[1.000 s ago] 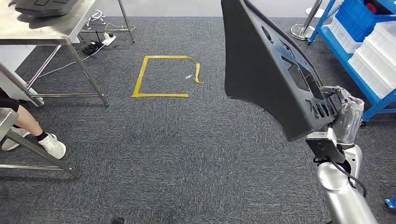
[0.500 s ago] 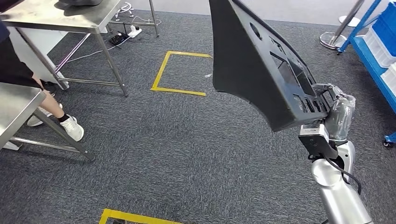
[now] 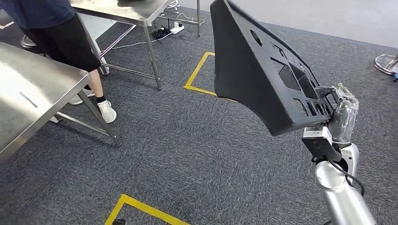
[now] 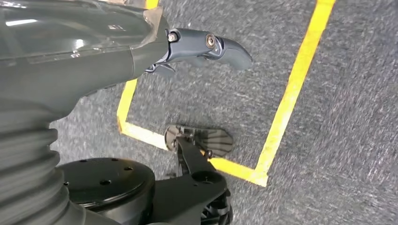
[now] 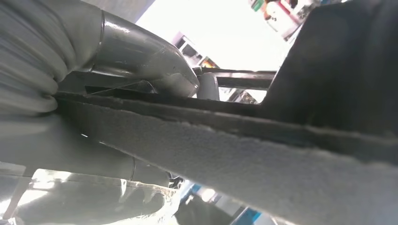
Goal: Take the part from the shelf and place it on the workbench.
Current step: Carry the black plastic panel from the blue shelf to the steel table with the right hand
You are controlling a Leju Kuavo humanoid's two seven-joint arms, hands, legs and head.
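Note:
A large black moulded panel (image 3: 253, 70) with several cut-outs stands tilted up at the right of the head view. My right hand (image 3: 341, 110) grips its lower right edge. In the right wrist view the panel's edge (image 5: 263, 140) runs across close to the camera, with the right hand (image 5: 131, 70) clamped on it. My left hand (image 4: 197, 47) hangs over the carpet with its fingers loosely curled and nothing in it. A steel workbench (image 3: 28, 93) stands at the left of the head view.
A person in dark shorts (image 3: 70, 42) stands between the near bench and a second steel table (image 3: 126, 9) behind. Yellow tape squares (image 3: 199, 75) mark the grey carpet. A power strip and cables (image 3: 166, 30) lie under the far table. A stanchion base (image 3: 387, 61) is far right.
The whole scene has shifted as the camera turned left: the blue shelf has left the picture, and the near workbench and the person now fill more of it. The panel stays in my right hand.

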